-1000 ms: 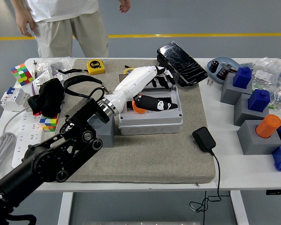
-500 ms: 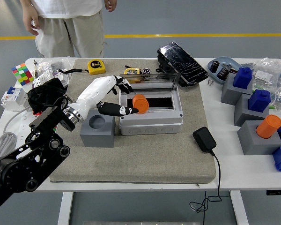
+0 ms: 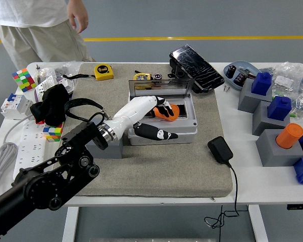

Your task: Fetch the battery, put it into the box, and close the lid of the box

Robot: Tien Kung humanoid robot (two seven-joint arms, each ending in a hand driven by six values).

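Observation:
The orange battery [image 3: 168, 112] lies tilted inside the grey box [image 3: 191, 132] at the middle of the mat. The box's clear lid [image 3: 159, 88] stands upright at its far edge. My left hand [image 3: 154, 120] reaches in from the lower left and is over the left half of the box. Its fingers [image 3: 162, 104] are over the top of the battery. I cannot tell whether they touch it. The thumb [image 3: 156, 134] lies apart along the box's front rim. The grey holder block [image 3: 111, 147] left of the box is partly hidden by my wrist.
A black charger [image 3: 219, 150] with its cable lies right of the box. A tape measure [image 3: 103, 71] and a black device [image 3: 196, 61] are at the back. Grey blocks with blue and orange pieces [image 3: 278, 136] stand at the right. A person [image 3: 38, 20] stands at the far left.
My left hand pulled back to the left of the box, then moved right over it again. The battery went from upright at the box's left to tilted further right. The person stepped left.

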